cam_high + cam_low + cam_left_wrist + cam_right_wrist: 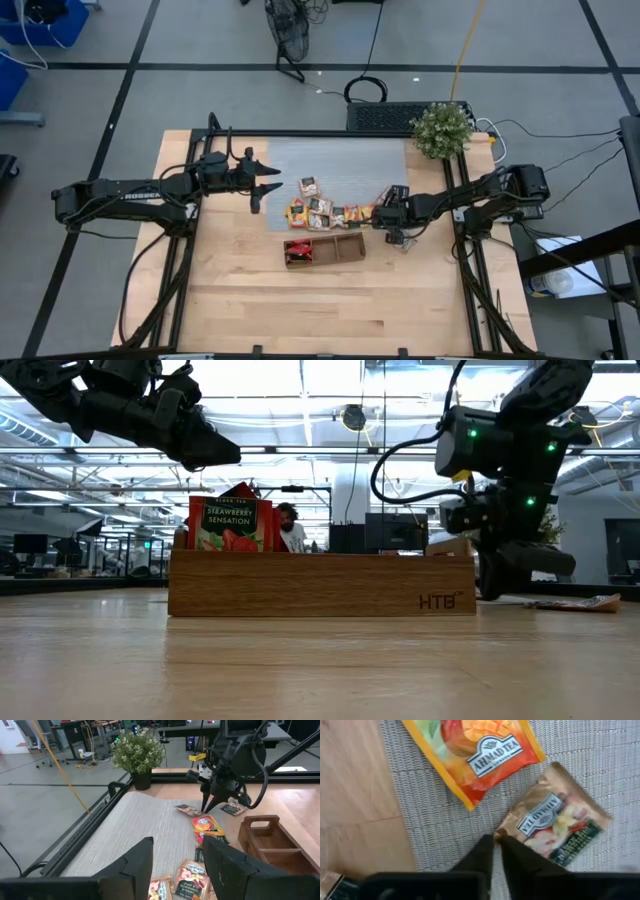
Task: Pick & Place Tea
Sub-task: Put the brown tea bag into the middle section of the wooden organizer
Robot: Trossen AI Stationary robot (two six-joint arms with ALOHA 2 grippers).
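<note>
The right gripper (495,840) pinched a corner of a tan tea packet (555,822) (lying slanted) beside the tray (345,250); the left gripper (268,187) hung open.

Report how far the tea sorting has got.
Done: red packets stand in one end compartment of the wooden tray; its other compartments look empty. In hand: the right end effector is pinching a corner of a tan packet on the grey mat. Left: the loose packets on the mat. The left end effector hovers open.
</note>
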